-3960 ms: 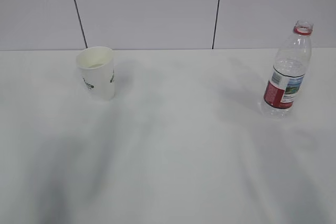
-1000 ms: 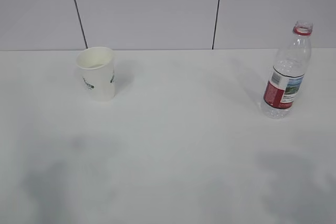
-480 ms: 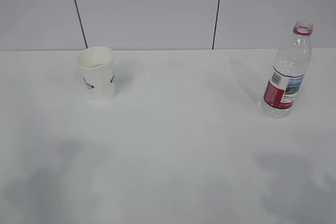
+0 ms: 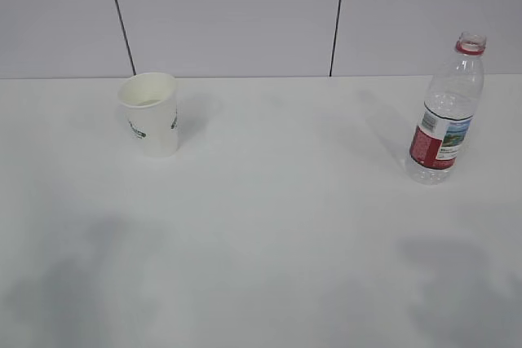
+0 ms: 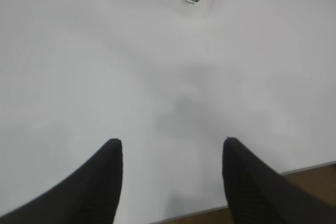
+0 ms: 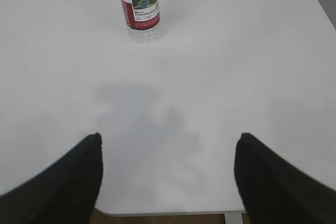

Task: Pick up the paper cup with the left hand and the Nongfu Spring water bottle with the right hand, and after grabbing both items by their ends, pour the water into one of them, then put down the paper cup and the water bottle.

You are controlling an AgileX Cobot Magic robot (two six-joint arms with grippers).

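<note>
Cup: I see the paper cup [image 4: 150, 113] upright, far left on the white table [image 4: 269, 201].
Bottle: the Nongfu Spring water bottle [image 4: 447, 112] stands upright far right, uncapped, well apart from the cup.
Left hand: my left hand [image 5: 170, 174] hangs near the table edge, fingers apart, empty.
Right hand: my right hand [image 6: 168, 174] likewise, fingers spread wide, bottle ahead.

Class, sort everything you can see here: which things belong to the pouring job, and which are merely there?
Belongs to the job:
- small white tapered paper cup with green logo
- clear plastic water bottle with red-and-white label
- black left gripper, open
- black right gripper, open

Merely there:
- white table
- pale panelled wall
</note>
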